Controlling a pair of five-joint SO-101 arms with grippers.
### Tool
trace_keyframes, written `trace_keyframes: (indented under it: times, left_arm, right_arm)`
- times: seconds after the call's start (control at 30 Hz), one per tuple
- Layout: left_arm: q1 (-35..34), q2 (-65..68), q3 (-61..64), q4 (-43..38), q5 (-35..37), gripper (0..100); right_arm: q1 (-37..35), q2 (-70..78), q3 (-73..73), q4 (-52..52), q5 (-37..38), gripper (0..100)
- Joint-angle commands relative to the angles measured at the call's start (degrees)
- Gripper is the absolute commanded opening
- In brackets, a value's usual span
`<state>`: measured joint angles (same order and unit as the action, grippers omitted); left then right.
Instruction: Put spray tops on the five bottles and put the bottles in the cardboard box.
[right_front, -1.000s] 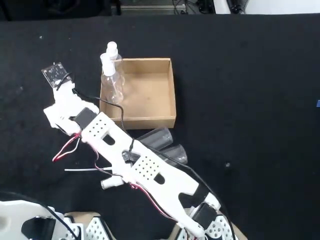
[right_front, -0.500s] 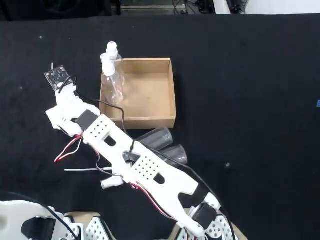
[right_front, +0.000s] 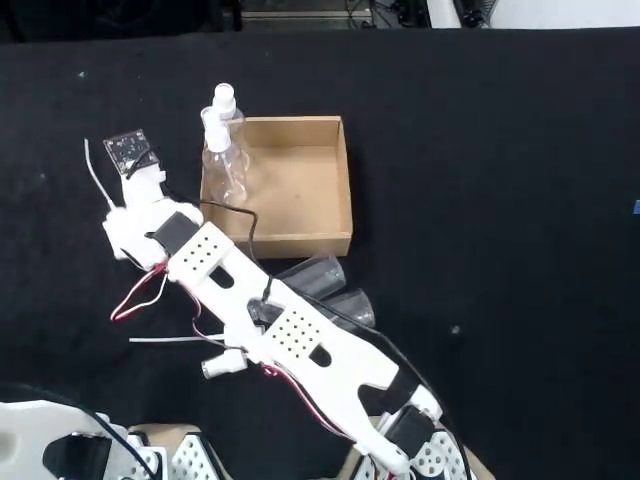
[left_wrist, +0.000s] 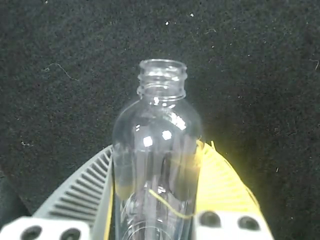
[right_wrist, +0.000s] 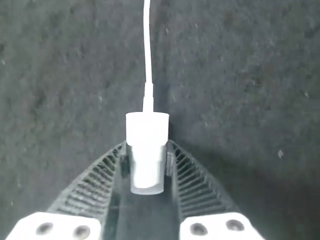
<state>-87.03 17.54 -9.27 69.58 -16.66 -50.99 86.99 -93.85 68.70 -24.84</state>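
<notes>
bottle (left_wrist: 160, 125) seemingly in left gripper (left_wrist: 156, 165)

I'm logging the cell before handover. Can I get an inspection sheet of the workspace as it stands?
Surface: black cloth table, a few pale specks.
Job's things: cardboard box with two capped bottles upright at its left wall; two uncapped bottles lying on the table beside the box; loose spray top lying by the arm.
Clutter: nothing seen.
Grippers: left gripper, fingers shut on an open clear bottle; right gripper, fingers shut on a held spray top.
Cables: black cable and red wires along the right arm.
Surroundings: cords beyond the table's far edge.
</notes>
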Motion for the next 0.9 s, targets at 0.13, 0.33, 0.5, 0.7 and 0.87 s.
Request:
trace_keyframes:
  times: [0.13,0.33,0.5,0.7,0.87]
  left_arm:
    - [-0.6,-1.0,-3.5,-0.2,-0.7,3]
    - [-0.6,-1.0,-3.5,-0.2,-0.7,3]
    - [-0.5,-1.0,-3.5,-0.2,-0.7,3]
    - [-0.4,-1.0,-3.5,-0.2,-0.7,3]
    - [-0.4,-1.0,-3.5,-0.2,-0.6,3]
  right_arm:
    - [1.0,-10.1,-1.9,13.4,-0.4,1.8]
    - [-0.4,-11.4,-1.6,16.7,-0.4,11.6]
    - [-0.4,-11.1,-1.4,17.9,-0.3,24.5]
    - [-0.4,-10.9,-1.2,14.2,7.9,20.2]
    - [-0.7,-10.1,-1.2,11.2,12.1,20.1]
